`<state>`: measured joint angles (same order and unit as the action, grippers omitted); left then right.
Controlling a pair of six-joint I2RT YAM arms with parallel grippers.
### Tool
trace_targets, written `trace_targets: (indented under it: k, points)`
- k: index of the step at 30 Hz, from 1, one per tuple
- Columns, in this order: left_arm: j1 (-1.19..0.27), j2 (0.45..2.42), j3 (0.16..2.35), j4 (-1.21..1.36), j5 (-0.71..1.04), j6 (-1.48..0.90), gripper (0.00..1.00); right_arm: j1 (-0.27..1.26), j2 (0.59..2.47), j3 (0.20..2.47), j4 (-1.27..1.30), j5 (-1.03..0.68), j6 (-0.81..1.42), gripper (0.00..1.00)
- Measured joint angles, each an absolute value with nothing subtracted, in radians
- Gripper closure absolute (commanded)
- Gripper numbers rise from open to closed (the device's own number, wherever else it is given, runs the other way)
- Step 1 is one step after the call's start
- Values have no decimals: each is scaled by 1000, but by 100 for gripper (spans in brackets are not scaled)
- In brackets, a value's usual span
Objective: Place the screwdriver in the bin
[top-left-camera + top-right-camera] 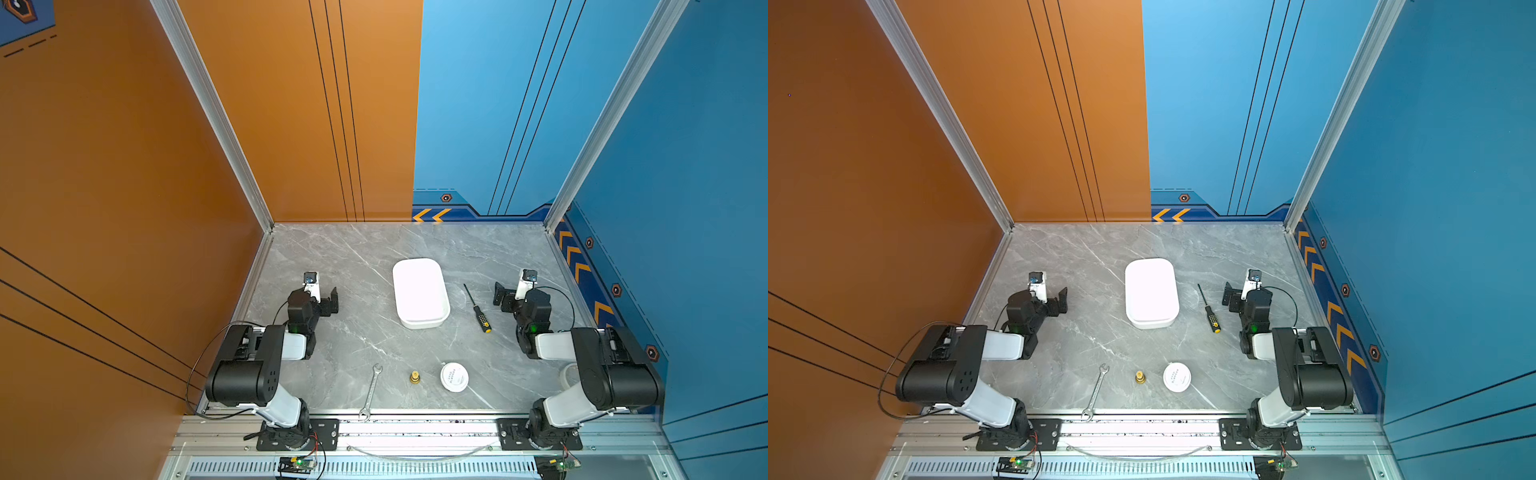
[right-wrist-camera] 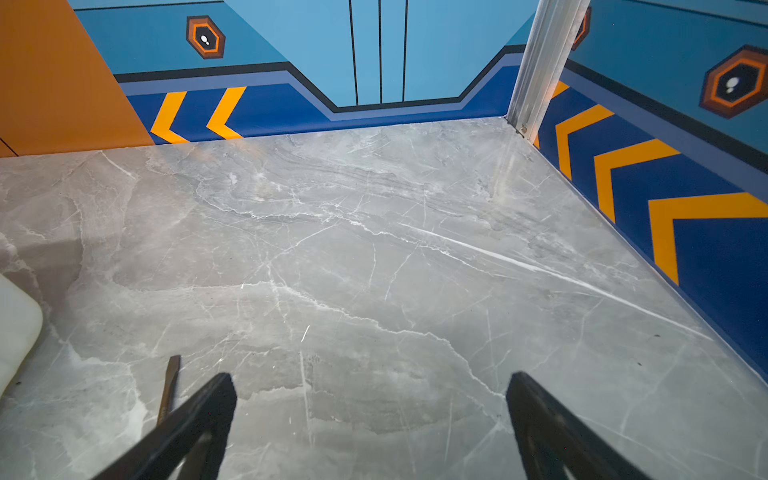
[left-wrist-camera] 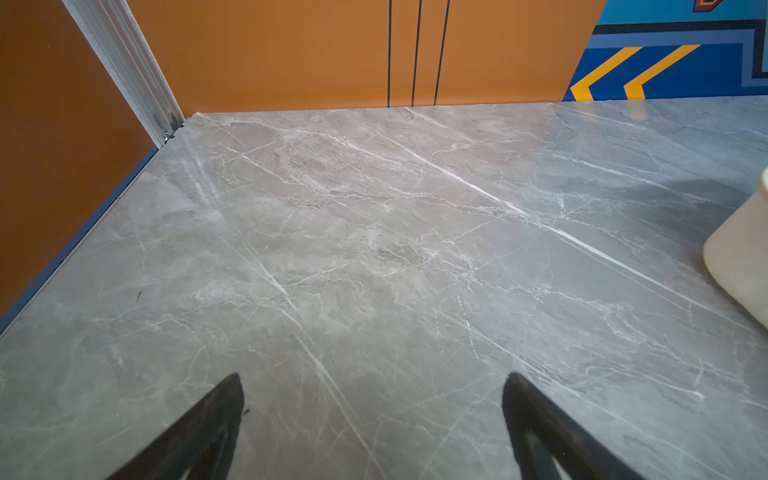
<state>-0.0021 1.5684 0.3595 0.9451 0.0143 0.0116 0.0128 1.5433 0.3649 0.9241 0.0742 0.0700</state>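
Starting at my far left, my left gripper hangs low over the grey marble table. Its two black fingers are spread wide, with nothing but bare stone between them.

Next, near the front edge, lies one silver wrench, angled, with its lower end over the table's rim. Just to its right is one small brass fitting, standing alone.

Further back, at the middle of the table, is the one bin, white and holding nothing; both top views show its inside bare. At the front, right of the brass piece, sits one round white tin with its lid on.

Then comes the one screwdriver, flat on the table between the bin and my right arm. It is outside the bin and apart from it, with its shaft pointing toward the back wall and its yellow cap toward the front.

Last, my right gripper is also spread wide and holds nothing. In the right wrist view the screwdriver's flat tip shows just beside one finger.
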Motion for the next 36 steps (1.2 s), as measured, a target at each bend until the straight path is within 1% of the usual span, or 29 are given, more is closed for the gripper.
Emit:
trace_targets:
  k: [13, 27, 31, 34, 36]
  points:
    - [-2, 1568, 360, 945, 14, 12, 2, 13, 1543, 365, 924, 75, 70, 0]
    - [-2, 1567, 360, 945, -42, 11, 2, 60, 1530, 365, 908, 249, 70, 0]
    - [-2, 1540, 350, 946, -41, 11, 2, 74, 1392, 400, 721, 237, 60, 0]
    - [-2, 1470, 331, 926, -18, 14, 2, 79, 1262, 522, 492, 189, 60, 0]
    - [-2, 1385, 326, 879, 13, 25, 2, 80, 1193, 623, 340, 147, 76, 0]
